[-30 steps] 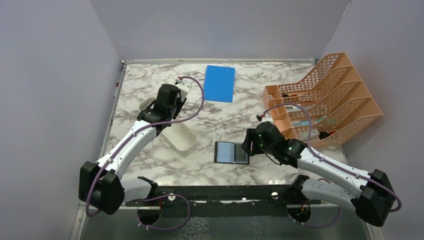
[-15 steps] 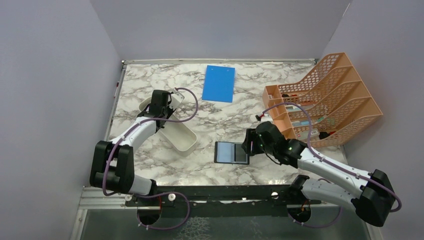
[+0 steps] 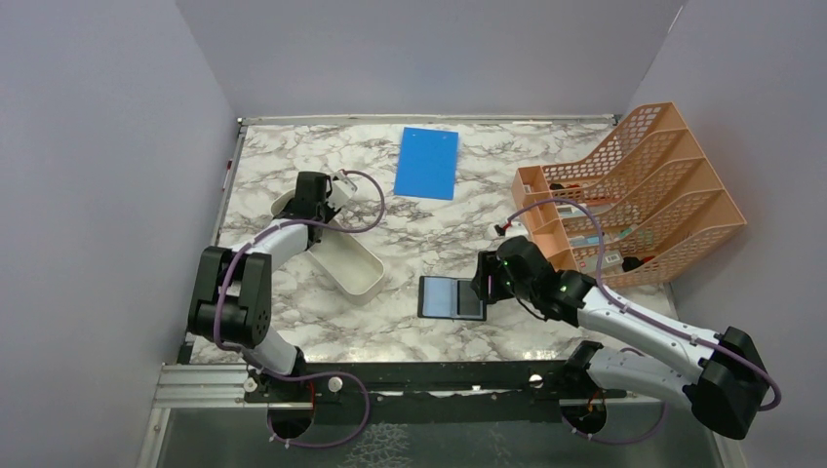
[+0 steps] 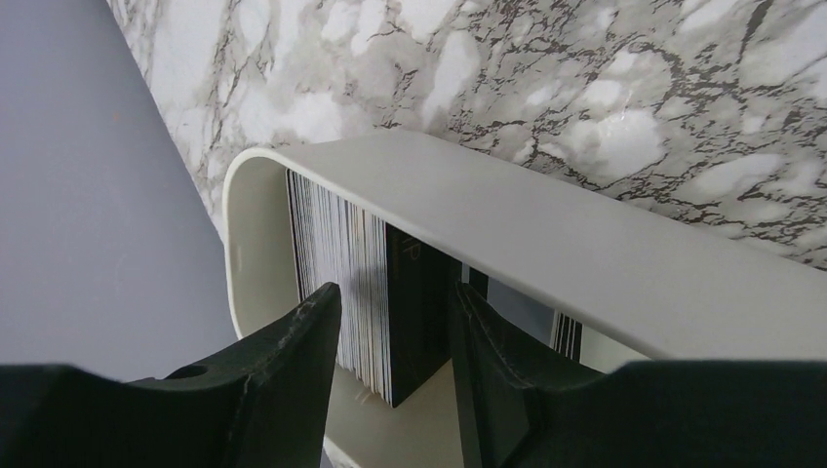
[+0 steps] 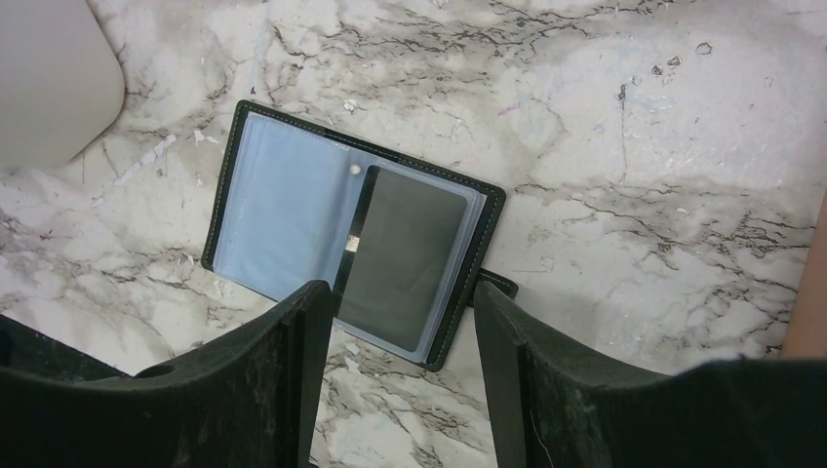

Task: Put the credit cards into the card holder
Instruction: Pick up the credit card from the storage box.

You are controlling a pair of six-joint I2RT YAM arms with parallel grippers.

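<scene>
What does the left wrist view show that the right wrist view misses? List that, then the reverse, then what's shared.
Left wrist only: a row of thin cards standing on edge inside the white oblong tray, a black card among them, and the grey side wall.

Right wrist only: the open black card holder with grey-blue pockets, and a dark grey card on its right half.

Both: the marble tabletop and at least a corner of that tray.
</scene>
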